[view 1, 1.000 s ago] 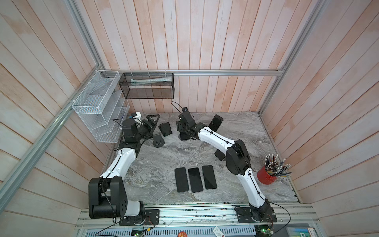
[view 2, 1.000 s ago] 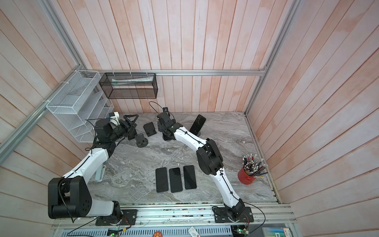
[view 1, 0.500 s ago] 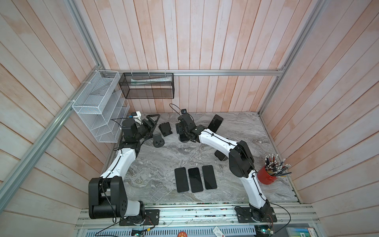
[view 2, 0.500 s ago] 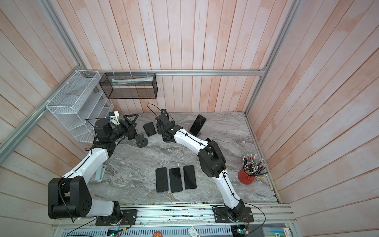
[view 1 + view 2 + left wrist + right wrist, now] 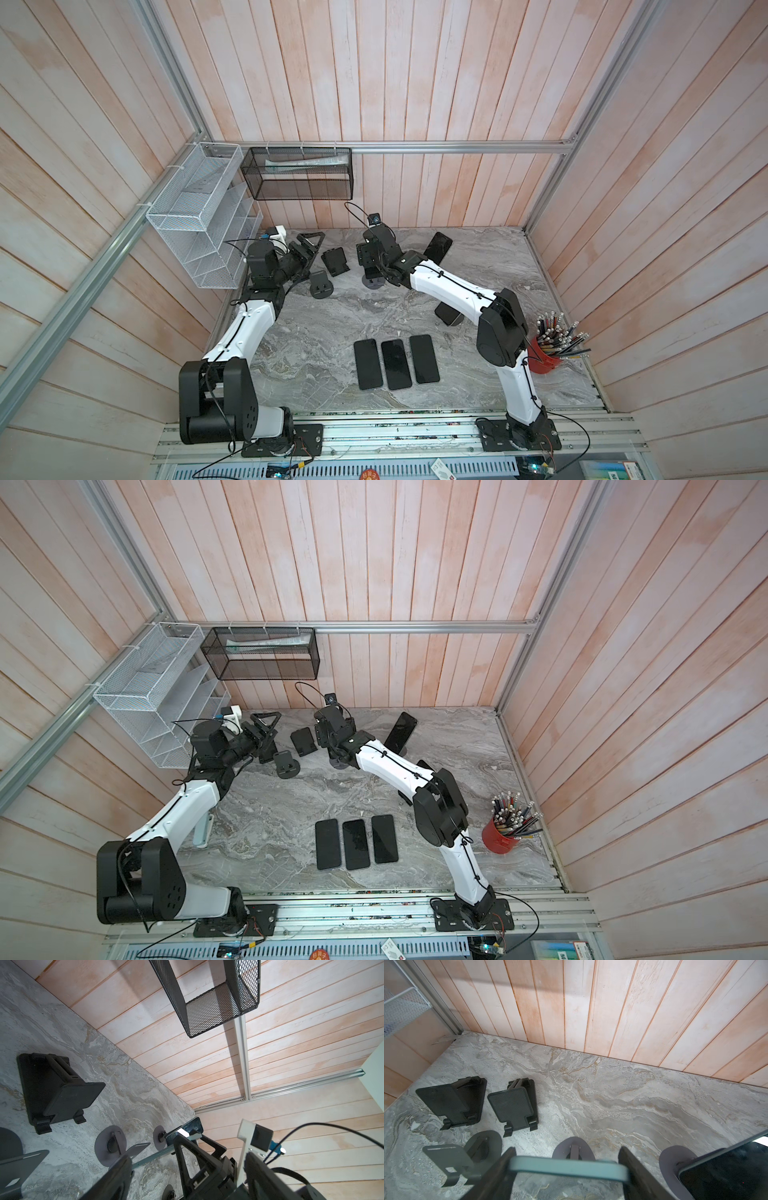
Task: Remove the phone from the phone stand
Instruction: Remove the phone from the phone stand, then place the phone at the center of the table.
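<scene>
Teal-edged phone (image 5: 568,1169) sits clamped between the right gripper (image 5: 566,1176) jaws, above its round-based stand (image 5: 572,1152). Over the last second the right arm has drawn back slightly, suggesting lift-off is under way. Left gripper (image 5: 309,249) hangs nearby, jaws apart, holding nothing. Empty stands (image 5: 513,1105) and another propped phone (image 5: 438,247) crowd either side.

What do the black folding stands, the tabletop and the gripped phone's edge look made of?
Black folding stands: likely moulded plastic, matte, with textured pad. Tabletop: stone or stone-look laminate, grey veining, low sheen. Phone edge: smooth teal satin; metal or plastic unclear.
</scene>
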Controlling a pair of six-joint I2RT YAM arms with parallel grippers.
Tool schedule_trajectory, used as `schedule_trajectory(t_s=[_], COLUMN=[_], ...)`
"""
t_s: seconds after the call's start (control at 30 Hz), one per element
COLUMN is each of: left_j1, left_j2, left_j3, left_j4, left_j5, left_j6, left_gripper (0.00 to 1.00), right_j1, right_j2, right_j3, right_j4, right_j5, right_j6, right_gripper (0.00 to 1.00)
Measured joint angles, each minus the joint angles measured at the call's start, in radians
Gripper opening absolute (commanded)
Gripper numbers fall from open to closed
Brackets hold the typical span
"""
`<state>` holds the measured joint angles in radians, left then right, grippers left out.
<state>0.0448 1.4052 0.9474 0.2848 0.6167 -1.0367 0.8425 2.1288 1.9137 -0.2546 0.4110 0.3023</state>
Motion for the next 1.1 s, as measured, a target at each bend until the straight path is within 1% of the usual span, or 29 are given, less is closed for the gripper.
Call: schedule_trajectory(t_s=[0.1,0.27,0.4,0.7,0.87,1.1], left_j1=[0.0,0.0,0.001,0.032,0.033,0.034], left_j2=[0.0,0.0,-0.001,-0.001,-0.001,-0.001], left_j3=[0.0,0.0,0.0,0.0,0.0,0.0], left_j4=[-0.005,-0.018,-0.034,-0.035,-0.035,-0.035], left_j5=[0.0,-0.011,-0.022,-0.022,-0.022,-0.021], left_j6=[0.002,0.018,0.028,0.027,0.027,0.027], left_gripper=[0.83,0.83,0.83,0.83,0.83,0.83], right_j1=[0.021,0.063,0.092,0.125,0.149,0.151], right_j2=[-0.024,-0.046,-0.048,-0.048,-0.048,-0.048], right_j3=[-0.041,-0.105,-0.124,-0.15,-0.161,-0.17], right_j4=[0.002,0.008,0.013,0.022,0.03,0.002], right_j5=[0.007,0.014,0.008,-0.032,-0.081,-0.134], right_j6=[0.001,0.008,0.013,0.05,0.077,0.133], right_gripper=[0.7,0.7,0.7,0.69,0.69,0.69])
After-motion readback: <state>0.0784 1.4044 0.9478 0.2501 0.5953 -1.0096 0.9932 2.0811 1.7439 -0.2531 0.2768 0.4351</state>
